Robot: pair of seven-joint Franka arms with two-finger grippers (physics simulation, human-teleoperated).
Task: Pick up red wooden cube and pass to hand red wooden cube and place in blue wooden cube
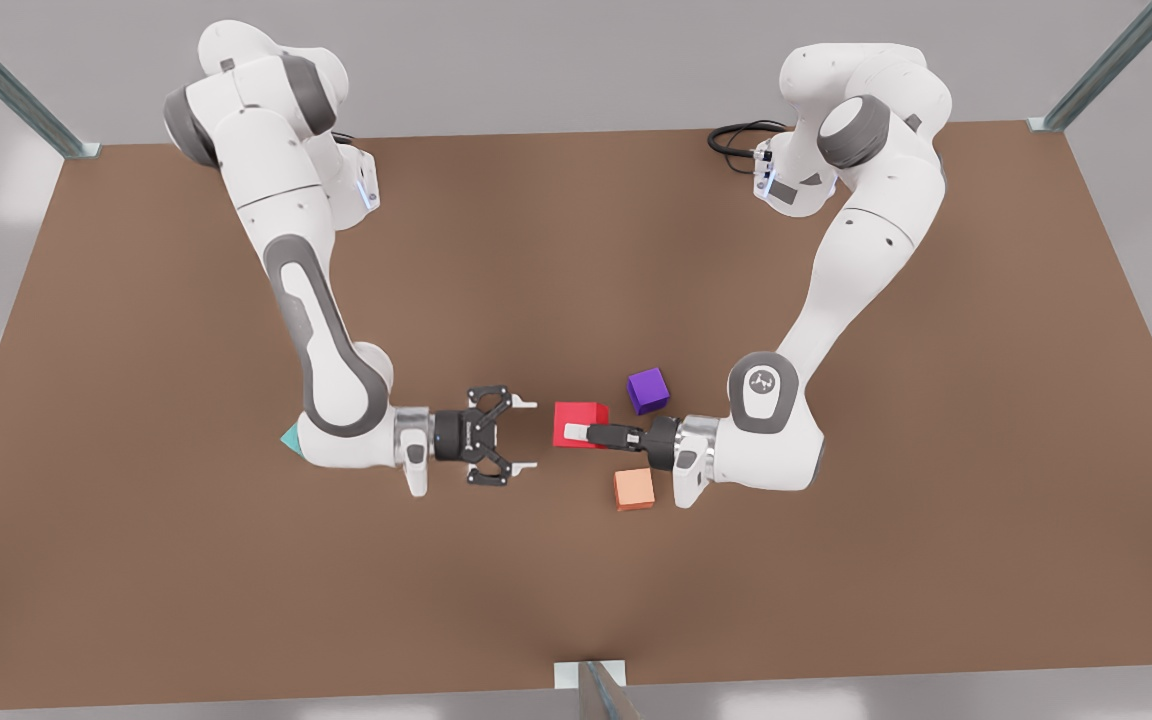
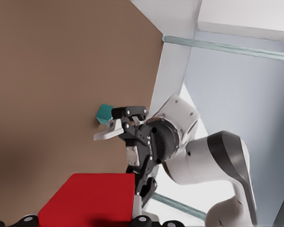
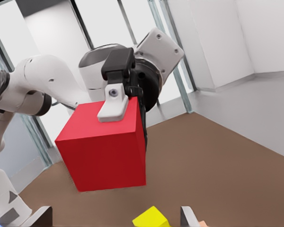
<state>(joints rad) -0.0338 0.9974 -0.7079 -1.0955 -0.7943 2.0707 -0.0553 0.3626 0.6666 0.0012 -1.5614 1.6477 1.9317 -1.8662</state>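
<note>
You were mid-handover: your left claw (image 1: pixel 579 433) clamped the red wooden cube (image 1: pixel 571 412), and your wide-apart right claw (image 1: pixel 526 435) likely needed to close on it.

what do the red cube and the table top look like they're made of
Red wooden cube, held in the left gripper: flat matte red with sharp edges, no grain or gloss visible, so painted wood or plastic; the look leaves it open. Table: uniform matte brown without grain, perhaps laminate or painted board. The right gripper waits open, facing the cube.
</note>
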